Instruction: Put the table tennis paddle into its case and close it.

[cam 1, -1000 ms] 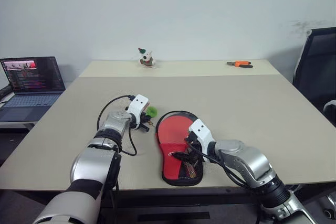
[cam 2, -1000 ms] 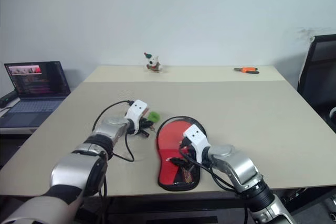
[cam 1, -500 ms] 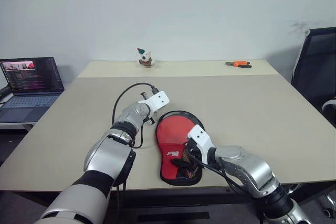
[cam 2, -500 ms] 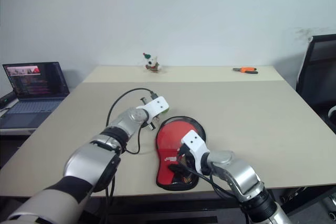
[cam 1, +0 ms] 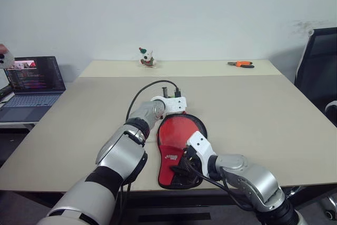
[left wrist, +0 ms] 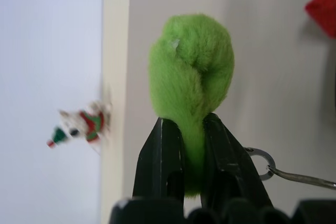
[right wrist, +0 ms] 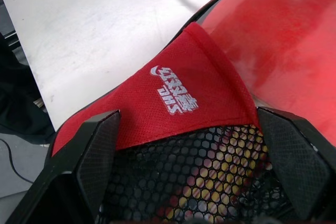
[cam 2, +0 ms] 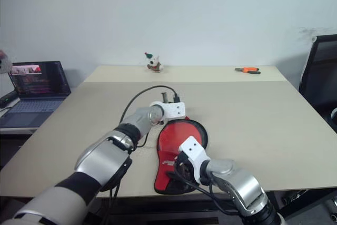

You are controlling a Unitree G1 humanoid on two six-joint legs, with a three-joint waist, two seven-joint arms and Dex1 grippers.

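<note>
One beige table (cam 1: pixel 253 109) carries the case (cam 1: pixel 179 148), beside a laptop (cam 1: pixel 31 85).

Both arms are clad in smooth silver-grey shells, with black ribbed collars at the joints and black sleeves on the upper segments. Each wrist carries a white, blocky camera housing, the right one marked by 2 small dark holes. A black cable loops up from the left forearm to a black plug on its housing; thinner black wires trail beside the right wrist. The left gripper (left wrist: pixel 183 145) has 2 smooth, tapering black fingers; the right gripper (right wrist: pixel 191 161) has 2 broad black fingers with textured pads.
</note>
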